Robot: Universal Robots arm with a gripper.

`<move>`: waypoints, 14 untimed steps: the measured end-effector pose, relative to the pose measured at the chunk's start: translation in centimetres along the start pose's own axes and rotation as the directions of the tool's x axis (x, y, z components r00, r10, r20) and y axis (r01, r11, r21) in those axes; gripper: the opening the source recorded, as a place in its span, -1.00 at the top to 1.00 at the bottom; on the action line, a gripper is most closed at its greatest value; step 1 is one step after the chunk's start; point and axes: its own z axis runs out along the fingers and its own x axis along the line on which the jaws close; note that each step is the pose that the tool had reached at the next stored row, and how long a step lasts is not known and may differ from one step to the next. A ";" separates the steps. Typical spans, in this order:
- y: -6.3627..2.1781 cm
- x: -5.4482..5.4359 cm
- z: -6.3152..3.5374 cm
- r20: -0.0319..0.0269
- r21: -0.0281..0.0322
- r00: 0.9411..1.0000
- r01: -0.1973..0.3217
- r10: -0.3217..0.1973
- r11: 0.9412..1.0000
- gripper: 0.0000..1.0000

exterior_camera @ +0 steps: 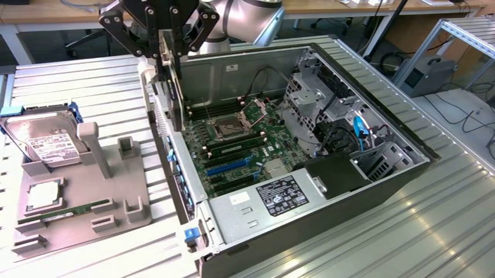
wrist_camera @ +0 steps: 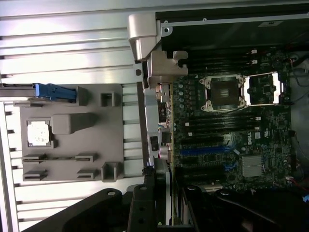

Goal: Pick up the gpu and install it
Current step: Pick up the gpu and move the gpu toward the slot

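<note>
You had the gpu (exterior_camera: 171, 87) hanging upright and edge-on, a thin dark card with a silvery bracket, clamped at its upper edge in the gripper (exterior_camera: 164, 46). It hung at the case (exterior_camera: 255, 58) wall on the exterior view's left, just inside that wall, its lower end dipping into the open case.
</note>
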 end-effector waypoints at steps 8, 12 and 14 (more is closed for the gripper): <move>0.02 -0.3 0.13 0.000 0.000 1.000 0.000 0.000 1.000 0.47; 0.03 -0.4 0.20 0.000 0.000 1.000 0.000 0.000 1.000 0.47; 0.03 -0.5 0.22 0.000 0.000 1.000 0.000 0.000 1.000 0.47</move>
